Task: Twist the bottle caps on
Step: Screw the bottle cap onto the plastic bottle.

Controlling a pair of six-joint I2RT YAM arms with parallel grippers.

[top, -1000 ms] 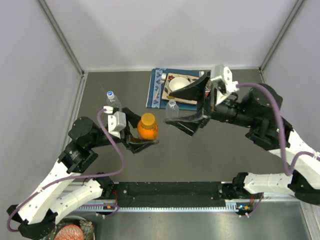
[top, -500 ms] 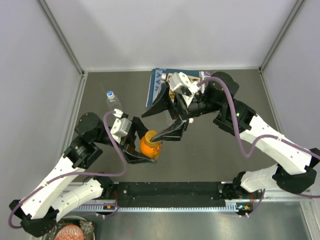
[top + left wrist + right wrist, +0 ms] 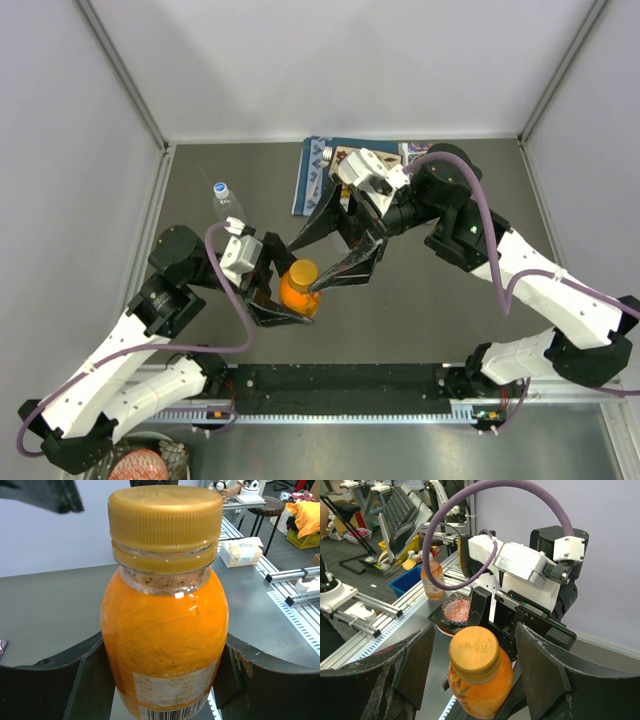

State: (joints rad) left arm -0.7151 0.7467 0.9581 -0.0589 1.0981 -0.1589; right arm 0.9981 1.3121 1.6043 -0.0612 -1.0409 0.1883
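The squat orange bottle [image 3: 297, 294] stands upright in my left gripper [image 3: 290, 296], which is shut on its body. In the left wrist view the bottle [image 3: 165, 630] fills the frame between both fingers, and the gold cap [image 3: 165, 522] sits on its neck. My right gripper [image 3: 302, 266] is open and reaches level toward the cap [image 3: 303, 271] from the side. In the right wrist view its jaws [image 3: 475, 667] stand either side of the cap [image 3: 474, 650] without touching it. One clear ribbed bottle [image 3: 229, 207] with a blue-and-white cap [image 3: 220, 188] stands at the left. The second clear bottle is hidden behind the right arm.
A blue patterned placemat [image 3: 313, 178] lies at the back centre, mostly covered by the right arm. Grey walls enclose the table at the left, back and right. The black rail [image 3: 340, 385] runs along the near edge between the arm bases.
My right arm has swung left from the placemat to the orange bottle, jaws open round the cap. My left gripper has carried the bottle slightly nearer and keeps hold.
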